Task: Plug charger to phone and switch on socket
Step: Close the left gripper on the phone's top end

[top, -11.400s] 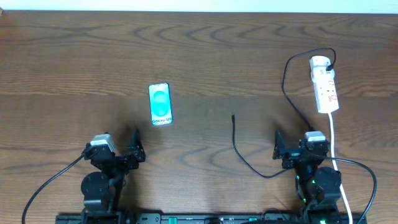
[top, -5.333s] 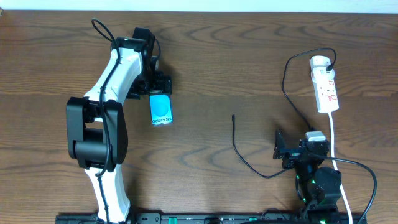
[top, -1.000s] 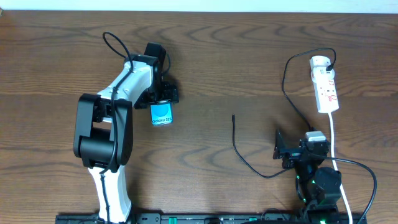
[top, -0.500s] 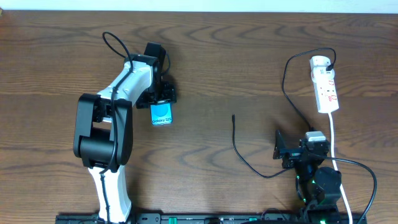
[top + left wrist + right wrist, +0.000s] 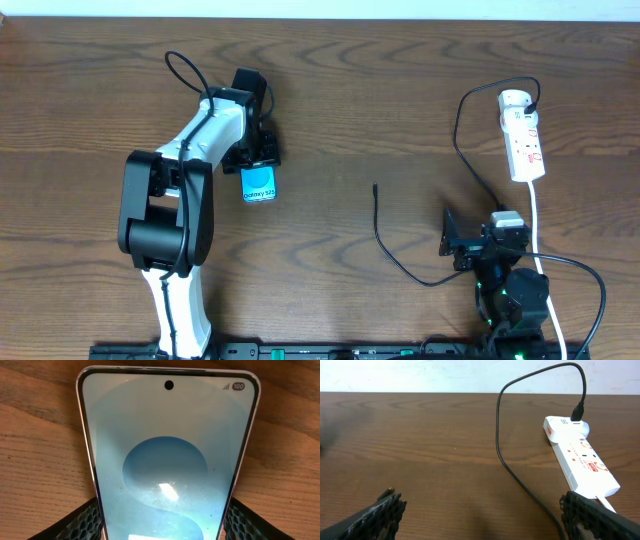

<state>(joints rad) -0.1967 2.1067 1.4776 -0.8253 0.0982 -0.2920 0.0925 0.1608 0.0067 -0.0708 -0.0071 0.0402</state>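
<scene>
Left gripper [image 5: 258,158], upper left of centre, clamps the phone [image 5: 259,184] by its long edges, fingers [image 5: 75,522] touching both sides. Right gripper [image 5: 455,242], lower right, gapes wide with nothing in it. The charger [image 5: 376,215] tip lies mid-frame, and the socket [image 5: 522,135] lies at upper right.

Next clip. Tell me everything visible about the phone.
The phone is a slim smartphone with a pale rim, punch-hole camera and lit cyan screen showing a blue swirl and a 100 battery badge. It lies flat, screen up, on the wooden table, left of centre. The fingers of the left gripper clasp its long edges.
</scene>
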